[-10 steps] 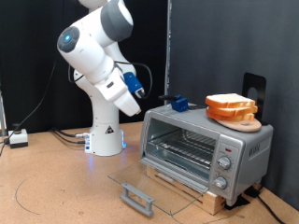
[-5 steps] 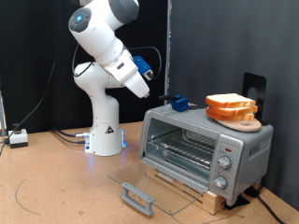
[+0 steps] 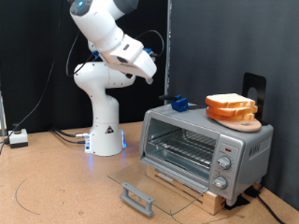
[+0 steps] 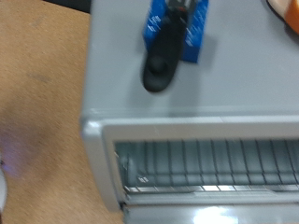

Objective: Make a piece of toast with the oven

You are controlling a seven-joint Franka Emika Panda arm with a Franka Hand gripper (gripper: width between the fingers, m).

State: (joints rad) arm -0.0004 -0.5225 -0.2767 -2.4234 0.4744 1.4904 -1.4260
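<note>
The silver-grey oven [image 3: 245, 142] stands at the exterior view's right on a wooden base. Its glass door [image 3: 140, 185] is folded down open, showing the bare wire rack [image 3: 182, 147]. The oven top [image 4: 234, 89] and rack [image 4: 206, 163] also show in the wrist view. A thick pile of bread slices [image 3: 230, 105] lies on a wooden board on top of the oven. No separate single piece of toast shows. My gripper [image 3: 150, 74] hangs high in the air, up and to the exterior view's left of the oven, touching nothing. Its fingers do not show in the wrist view.
A blue block with a black handle [image 3: 177, 101] [image 4: 173, 37] lies on the oven's top left part. Two knobs [image 3: 224, 164] sit on the oven's right panel. The robot base [image 3: 106, 131] stands behind. A small white box [image 3: 17, 138] and cables lie at the left edge.
The arm has risen and moved its hand slightly towards the exterior view's right, high up near the oven's left end. Oven and bread have not moved.
</note>
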